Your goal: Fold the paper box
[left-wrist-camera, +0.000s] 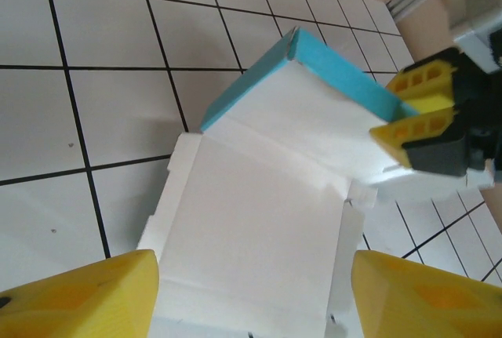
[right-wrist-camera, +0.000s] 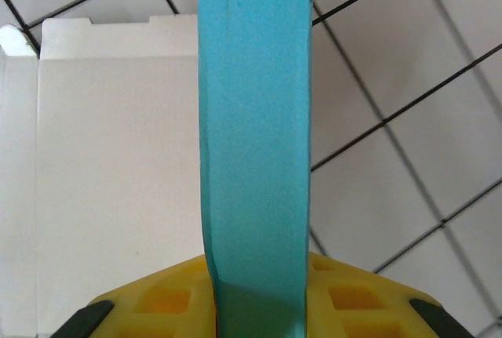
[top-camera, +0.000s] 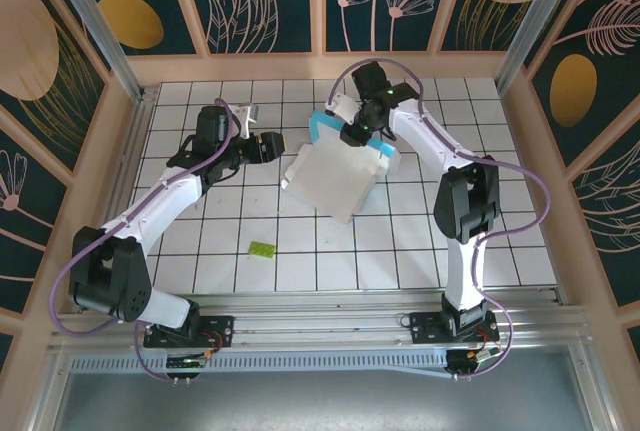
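pinching the turquoise far flap of the paper box [top-camera: 335, 179], the right gripper [top-camera: 352, 129] should swing it upright about its crease; the box is white side up, partly lifted off the table [top-camera: 200, 251]; the left gripper [top-camera: 265, 144], fingers apart just beside it, could press the base.

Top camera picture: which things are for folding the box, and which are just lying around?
For the job: turquoise-and-white paper box; right hand, pinching its turquoise flap; left hand, open nearby.
Just lying about: small lime-green piece on the white tiled table.
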Controlling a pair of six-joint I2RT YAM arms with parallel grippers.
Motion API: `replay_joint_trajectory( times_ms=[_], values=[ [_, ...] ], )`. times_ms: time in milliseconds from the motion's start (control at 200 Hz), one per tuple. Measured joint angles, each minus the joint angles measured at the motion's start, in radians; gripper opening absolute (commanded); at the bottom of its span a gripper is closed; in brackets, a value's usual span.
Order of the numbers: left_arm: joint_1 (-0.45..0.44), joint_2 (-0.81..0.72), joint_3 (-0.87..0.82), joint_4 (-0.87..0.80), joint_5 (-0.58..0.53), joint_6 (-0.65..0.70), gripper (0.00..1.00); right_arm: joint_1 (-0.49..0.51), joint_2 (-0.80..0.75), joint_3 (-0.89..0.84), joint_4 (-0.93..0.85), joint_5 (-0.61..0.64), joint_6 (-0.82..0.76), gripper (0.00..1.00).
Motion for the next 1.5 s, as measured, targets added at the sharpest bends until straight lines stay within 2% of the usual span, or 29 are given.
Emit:
replay_joint_trajectory(
  times_ms=[110,255,561,856,1096,1266,1396,1502],
  values=[
    [0.000,0.000,0.000,0.000,-0.004,0.003,0.66,0.004,0.017,0.073,-0.012,0.032,-0.150,0.22],
    [0.000,0.000,0.000,-0.001,-0.011,0.004,0.66,0.001,0.089,0.192,-0.011,0.012,-0.357,0.21],
    [0.000,-0.027,-0.043,0.001,-0.014,-0.001,0.66,-0.006,0.202,0.209,-0.001,-0.036,-0.629,0.22],
    [0.000,-0.033,-0.060,0.021,-0.013,-0.032,0.66,0.000,0.211,0.185,0.063,-0.045,-0.692,0.48],
    [0.000,-0.033,-0.060,0.037,-0.016,-0.055,0.66,0.003,0.211,0.185,0.113,-0.071,-0.668,0.59],
    [0.000,-0.002,-0.037,0.032,-0.056,-0.106,0.65,0.002,0.194,0.169,0.177,-0.140,-0.567,0.64],
    [0.000,0.063,0.017,0.032,-0.081,-0.153,0.65,-0.003,0.134,0.111,0.285,-0.169,-0.321,0.64],
    [0.000,0.102,0.047,0.050,-0.098,-0.193,0.65,-0.021,0.072,0.071,0.382,-0.151,0.007,0.61]
  ],
)
